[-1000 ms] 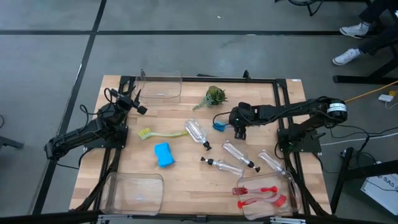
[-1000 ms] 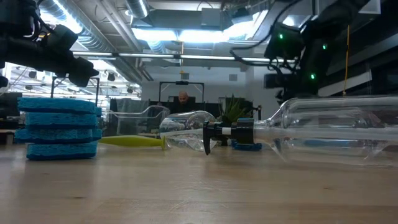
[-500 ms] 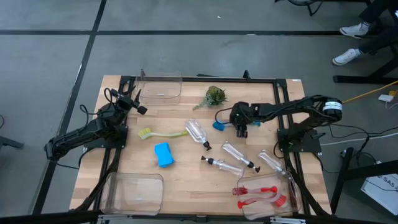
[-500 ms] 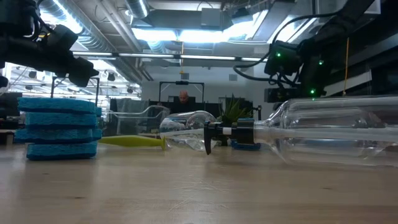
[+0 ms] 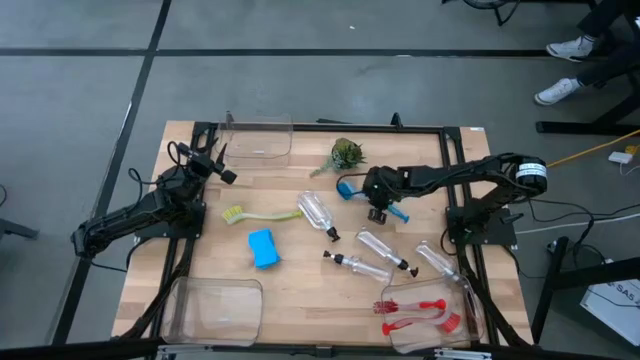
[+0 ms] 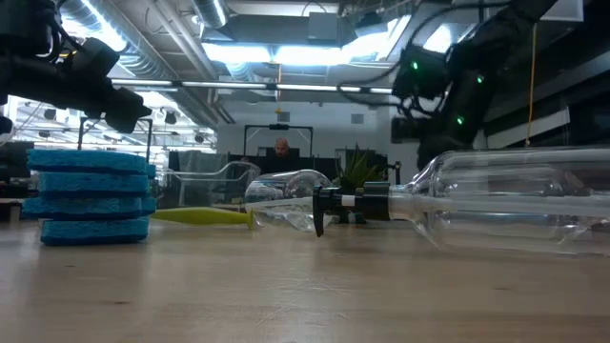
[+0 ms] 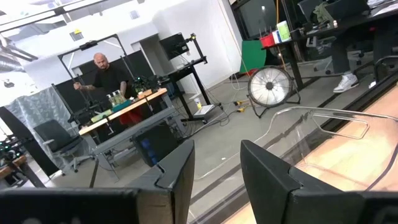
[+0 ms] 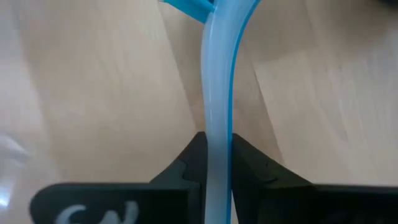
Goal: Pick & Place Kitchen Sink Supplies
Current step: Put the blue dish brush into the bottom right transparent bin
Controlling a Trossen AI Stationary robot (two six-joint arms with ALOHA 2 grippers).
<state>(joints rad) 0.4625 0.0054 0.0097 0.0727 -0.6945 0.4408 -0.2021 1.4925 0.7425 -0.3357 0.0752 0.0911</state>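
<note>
Now clamped — right gripper (image 5: 378, 205) on blue brush (image 5: 366, 196) handle; left gripper (image 5: 214, 163) jaws slightly apart — empty, beside clear bin (image 5: 258, 138).

The tabletop (image 5: 300, 275) was pale matt wood plank. The bottles (image 5: 375, 245) and bins (image 5: 212, 310) were clear glossy plastic. The blue sponge (image 5: 262, 248) looked porous and rough; the blue brush (image 8: 217, 93) handle was smooth translucent plastic.

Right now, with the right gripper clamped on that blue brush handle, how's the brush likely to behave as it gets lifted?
The blue brush looks like thin moulded plastic, so probably light and fairly stiff. The right gripper pinches the narrow handle away from the head, so the head end may droop or swing. The smooth handle might also slip between the fingers.
</note>
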